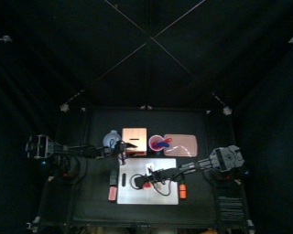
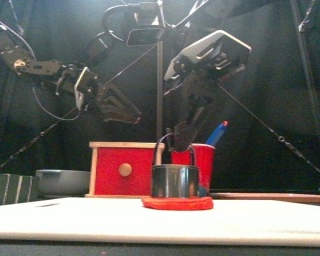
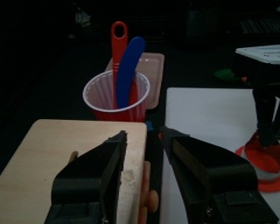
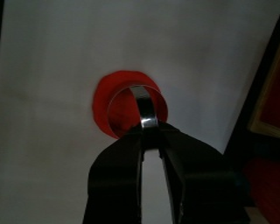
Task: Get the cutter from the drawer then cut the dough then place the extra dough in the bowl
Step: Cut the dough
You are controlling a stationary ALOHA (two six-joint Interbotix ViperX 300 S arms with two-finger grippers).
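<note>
The round metal cutter (image 2: 176, 180) stands on the red dough disc (image 2: 176, 203), which lies on the white cutting board (image 2: 160, 222). My right gripper (image 4: 149, 128) is shut on the cutter's wire handle, directly above the dough (image 4: 115, 105); from the front it (image 2: 183, 135) comes down from above. My left gripper (image 3: 154, 140) hovers over the wooden box (image 3: 73, 153), jaws slightly apart and holding nothing. The box's red drawer front (image 2: 125, 170) looks flush. The blue-grey bowl (image 2: 63, 181) sits left of the box.
A red cup (image 3: 116, 94) with a blue and a red toy knife stands just left of the pink tray (image 3: 156, 66) behind the board, right of the box. From above, the board (image 1: 127, 192) lies at the table's front middle, with the box (image 1: 135, 135) behind it.
</note>
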